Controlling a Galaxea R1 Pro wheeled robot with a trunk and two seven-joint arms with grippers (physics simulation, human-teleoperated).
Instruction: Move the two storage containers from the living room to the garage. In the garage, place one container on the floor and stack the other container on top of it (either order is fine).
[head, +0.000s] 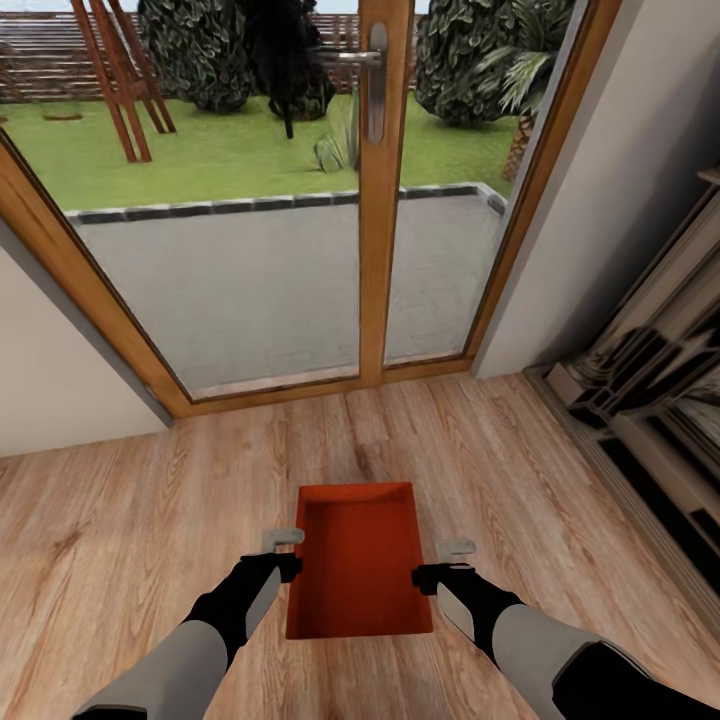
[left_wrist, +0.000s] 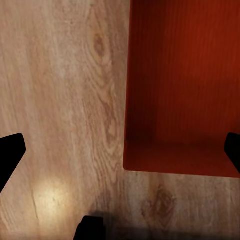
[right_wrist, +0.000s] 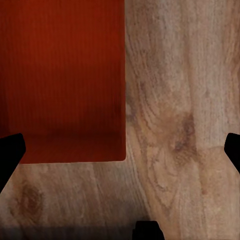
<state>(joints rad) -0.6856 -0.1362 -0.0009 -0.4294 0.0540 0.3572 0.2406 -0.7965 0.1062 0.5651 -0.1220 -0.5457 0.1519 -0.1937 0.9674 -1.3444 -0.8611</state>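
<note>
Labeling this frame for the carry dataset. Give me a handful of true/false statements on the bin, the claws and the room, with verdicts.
1. One red-orange storage container sits between the two arms. True.
2. The container holds a folded cloth. False: its inside shows bare.
3. The floor under the container is dark grey concrete. False: it is light wood plank.
4. A wood-framed glass door ahead looks onto a patio and lawn. True.
5. The left claw is shut on the container's rim. False: the left wrist view shows its fingers spread wide, with one finger over the container.
6. The right claw is open. True.
</note>
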